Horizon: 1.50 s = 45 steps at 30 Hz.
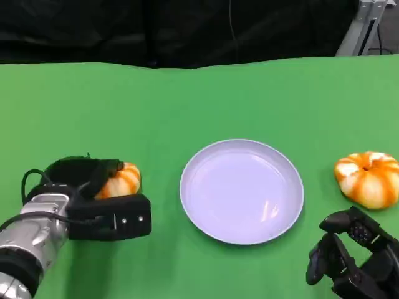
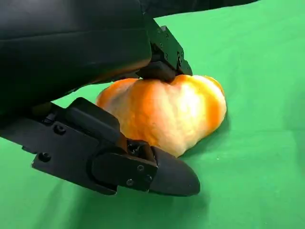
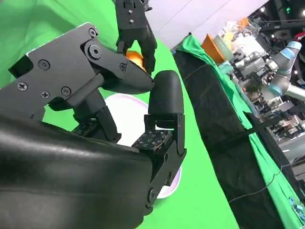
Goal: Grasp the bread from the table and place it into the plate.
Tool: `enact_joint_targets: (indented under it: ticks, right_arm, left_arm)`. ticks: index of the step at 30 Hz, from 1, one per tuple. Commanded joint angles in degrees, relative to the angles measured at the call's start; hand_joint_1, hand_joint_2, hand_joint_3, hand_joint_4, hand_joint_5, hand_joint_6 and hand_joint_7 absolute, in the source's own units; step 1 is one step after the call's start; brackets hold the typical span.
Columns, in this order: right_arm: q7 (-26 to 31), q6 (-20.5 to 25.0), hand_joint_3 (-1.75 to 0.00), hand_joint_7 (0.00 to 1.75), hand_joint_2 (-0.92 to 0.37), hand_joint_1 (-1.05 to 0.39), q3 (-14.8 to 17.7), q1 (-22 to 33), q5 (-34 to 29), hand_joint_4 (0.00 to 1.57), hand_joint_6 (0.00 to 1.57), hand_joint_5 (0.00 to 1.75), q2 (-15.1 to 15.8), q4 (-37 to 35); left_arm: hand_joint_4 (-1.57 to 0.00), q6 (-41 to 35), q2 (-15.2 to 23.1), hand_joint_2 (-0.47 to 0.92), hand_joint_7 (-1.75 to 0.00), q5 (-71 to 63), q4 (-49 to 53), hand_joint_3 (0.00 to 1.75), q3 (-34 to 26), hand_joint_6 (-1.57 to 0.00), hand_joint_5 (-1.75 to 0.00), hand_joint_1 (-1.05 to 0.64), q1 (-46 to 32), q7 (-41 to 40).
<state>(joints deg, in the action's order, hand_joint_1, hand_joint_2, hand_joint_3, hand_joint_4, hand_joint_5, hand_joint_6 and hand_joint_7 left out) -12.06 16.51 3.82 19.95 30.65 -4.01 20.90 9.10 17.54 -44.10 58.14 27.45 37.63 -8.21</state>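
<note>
An orange-and-white striped bread (image 1: 123, 180) lies on the green table at the left. My left hand (image 1: 93, 193) is wrapped over it. In the left wrist view the fingers (image 2: 164, 59) press on the top of the bread (image 2: 171, 112), and the thumb (image 2: 157, 171) lies against its lower side, while the bread still rests on the cloth. The white plate (image 1: 237, 193) sits at the middle with nothing on it. My right hand (image 1: 352, 255) hovers near the front right edge, fingers loosely bent and holding nothing.
A second striped bread (image 1: 368, 177) lies to the right of the plate, just beyond my right hand. The table's far edge meets a black backdrop. The right wrist view shows the plate (image 3: 125, 112) past my right hand (image 3: 95, 119).
</note>
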Motion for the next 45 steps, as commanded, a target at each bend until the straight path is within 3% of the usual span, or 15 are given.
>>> enact_joint_targets:
  ticks: [1,2,4,6,11,12,13,14,16,27,30,35,41,45]
  right_arm:
    - [0.1,0.1,-1.07,1.43,-0.56,-0.15,0.1,0.3,0.5,0.84,0.82,1.75,0.4,0.6]
    - [0.2,0.2,-1.07,1.43,-0.56,-0.15,0.2,0.3,0.6,0.84,0.82,1.75,0.3,0.7]
    - [0.5,0.5,-1.07,1.42,-0.56,-0.15,0.1,0.3,0.4,0.84,0.82,1.75,0.4,0.9]
    - [0.6,0.5,-1.06,1.42,-0.57,-0.16,0.0,0.4,0.2,0.84,0.82,1.75,0.4,1.1]
    - [0.5,0.3,-1.06,1.42,-0.57,-0.16,0.0,0.4,0.0,0.83,0.82,1.75,0.6,1.0]
    - [0.3,0.2,-1.06,1.42,-0.57,-0.16,0.1,0.3,0.1,0.83,0.82,1.75,0.6,0.8]
    - [0.3,0.3,-1.06,1.42,-0.57,-0.16,0.1,0.3,0.2,0.83,0.82,1.75,0.6,0.8]
    - [0.5,0.5,-1.06,1.42,-0.58,-0.15,0.2,0.3,0.3,0.83,0.82,1.75,0.6,0.9]
    - [0.8,0.6,-1.06,1.42,-0.57,-0.15,0.2,0.3,0.3,0.83,0.82,1.75,0.5,1.0]
    - [0.4,0.4,-1.09,1.43,-0.55,-0.16,0.3,0.3,0.2,0.83,0.81,1.75,0.6,0.8]
    - [0.4,0.4,-1.09,1.43,-0.55,-0.16,0.2,0.3,0.0,0.83,0.81,1.75,0.7,0.9]
    - [0.8,0.5,-1.1,1.43,-0.55,-0.15,0.2,0.2,0.1,0.83,0.82,1.75,0.5,1.0]
    - [0.8,0.0,-1.1,1.44,-0.54,-0.15,0.2,0.1,-0.1,0.83,0.81,1.75,0.2,0.5]
    - [0.8,0.2,-1.1,1.44,-0.54,-0.15,0.0,0.1,-0.2,0.83,0.81,1.75,0.4,0.7]
  left_arm:
    - [-0.43,0.3,0.5,0.92,-0.02,0.2,0.6,0.21,1.0,-0.48,-0.05,-0.64,-0.2,0.0]
    - [-0.54,-0.3,0.4,0.92,-0.04,-0.1,0.7,0.27,1.3,-0.56,-0.08,-0.46,-0.3,-0.3]
    - [-0.67,-0.8,0.3,0.92,-0.05,0.3,0.7,0.33,1.1,-0.64,-0.1,-0.32,-0.6,-0.7]
    - [-0.83,-0.1,-0.2,0.92,-0.08,2.7,0.3,0.39,-0.9,-0.79,-0.11,-0.26,-1.1,-1.4]
    - [-1.19,2.3,-0.9,0.92,-0.16,6.1,-0.6,0.24,-3.4,-1.16,-0.29,-0.12,-1.9,-6.9]
    - [-1.01,3.3,-0.9,0.92,-0.79,6.2,-0.8,0.25,-3.5,-0.96,-0.97,-0.11,-2.1,-8.9]
    - [-0.89,4.1,-0.7,0.92,-1.26,6.5,-1.5,0.25,-3.8,-0.74,-1.35,-0.11,-2.2,-10.5]
    - [-0.79,4.7,-0.6,0.92,-1.54,6.9,-2.4,0.25,-4.2,-0.58,-1.58,-0.13,-2.2,-11.5]
    - [-0.74,5.2,-0.4,0.92,-1.67,7.5,-3.8,0.27,-4.7,-0.51,-1.7,-0.12,-2.1,-11.7]
    - [-0.74,7.1,0.4,0.85,-1.75,8.6,-15.3,0.37,-6.6,-0.56,-1.75,-0.05,-3.9,-10.3]
    - [-0.75,8.0,0.2,0.72,-1.75,9.4,-20.5,0.65,-7.0,-0.6,-1.75,-0.06,-4.9,-9.0]
    - [-0.74,8.4,-1.6,0.66,-1.75,8.9,-29.6,0.8,-6.4,-0.63,-1.75,-0.09,-6.5,-7.1]
    - [-0.74,8.2,-3.0,0.66,-1.73,7.1,-34.5,0.85,-5.0,-0.65,-1.75,-0.11,-8.2,-6.1]
    - [-0.73,8.3,-5.4,0.67,-1.74,5.5,-34.8,0.78,-1.9,-0.62,-1.75,-0.08,-9.3,-4.8]
